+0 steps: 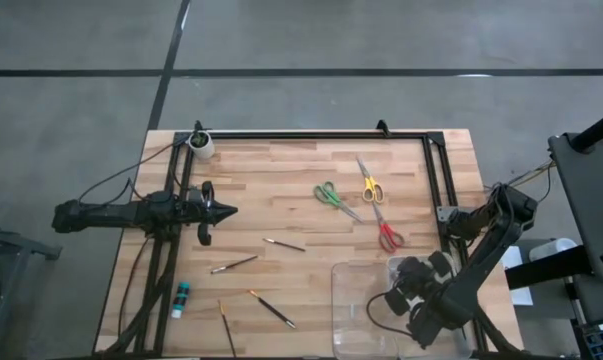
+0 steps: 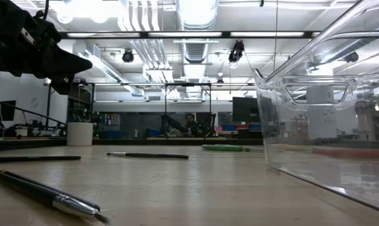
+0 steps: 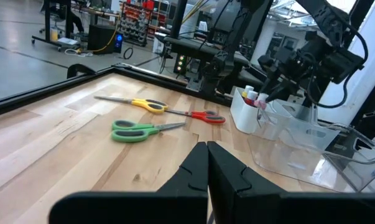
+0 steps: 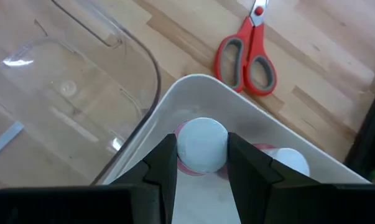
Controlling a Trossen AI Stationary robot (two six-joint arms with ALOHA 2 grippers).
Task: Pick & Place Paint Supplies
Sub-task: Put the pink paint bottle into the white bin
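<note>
My right gripper point(image 4: 201, 163) is shut on a pink paint bottle with a pale cap, above a white bin point(image 4: 175, 93) that stands at the clear tray point(image 1: 356, 300). A second pale-capped bottle point(image 4: 291, 162) sits in the bin. Green scissors point(image 1: 336, 197), yellow scissors point(image 1: 369, 185) and red scissors point(image 1: 388, 233) lie flat on the table, far of the tray. Several thin brushes point(image 1: 233, 265) and a teal bottle point(image 1: 181, 298) lie toward the near left. My left gripper point(image 1: 229, 210) hovers shut at the left, level, holding nothing. My right gripper pinches the pink bottle's round pale cap point(image 4: 201, 142) between its two fingers, one finger on each side. The fingers come from above, slanting down. The bottle hangs upright below them inside the white bin's rim; whether its base rests on anything is hidden by the cap.
A small white cup point(image 1: 200, 145) stands at the far left corner. A black frame rail point(image 1: 311, 134) runs along the table's far edge and down both sides. The bare wood between the brushes and the scissors is free room.
</note>
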